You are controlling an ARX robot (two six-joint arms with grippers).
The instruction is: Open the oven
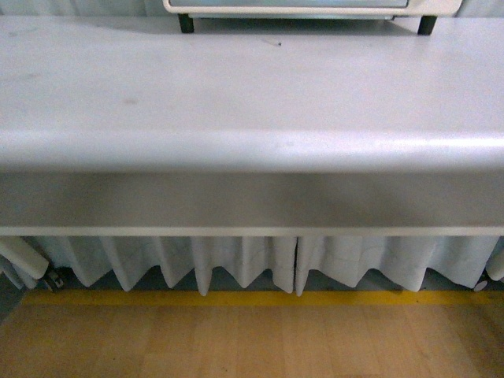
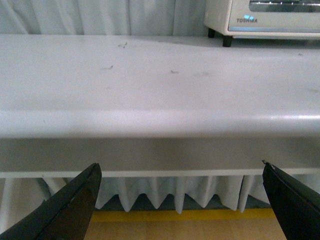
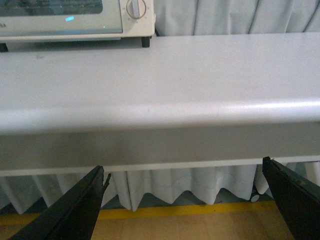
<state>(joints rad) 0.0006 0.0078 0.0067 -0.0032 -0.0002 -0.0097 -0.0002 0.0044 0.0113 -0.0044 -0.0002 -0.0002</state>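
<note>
When reading the front view, locate the oven (image 1: pixel 311 6) at the far edge of the table (image 1: pixel 252 94), slightly right of centre, cropped to its base strip and two black feet (image 1: pixel 186 24). In the left wrist view, find the oven (image 2: pixel 217 15) well beyond the left gripper (image 2: pixel 180 165), with the TOSHIBA mark (image 2: pixel 246 20) legible and the door (image 2: pixel 285 20) upright and closed as far as shown. Read the left gripper as released: fingers (image 2: pixel 65 210) spread wide, grasping nothing, low before the near table edge. In the right wrist view, find the oven (image 3: pixel 60 20) with one round knob (image 3: pixel 136 7), well apart from the right gripper (image 3: pixel 182 165). Read the right gripper likewise as released and empty, low before the table front. Below the table, observe a white pleated skirt (image 1: pixel 236 260), a yellow line (image 1: pixel 252 298) and a wood floor (image 1: pixel 252 342).
</note>
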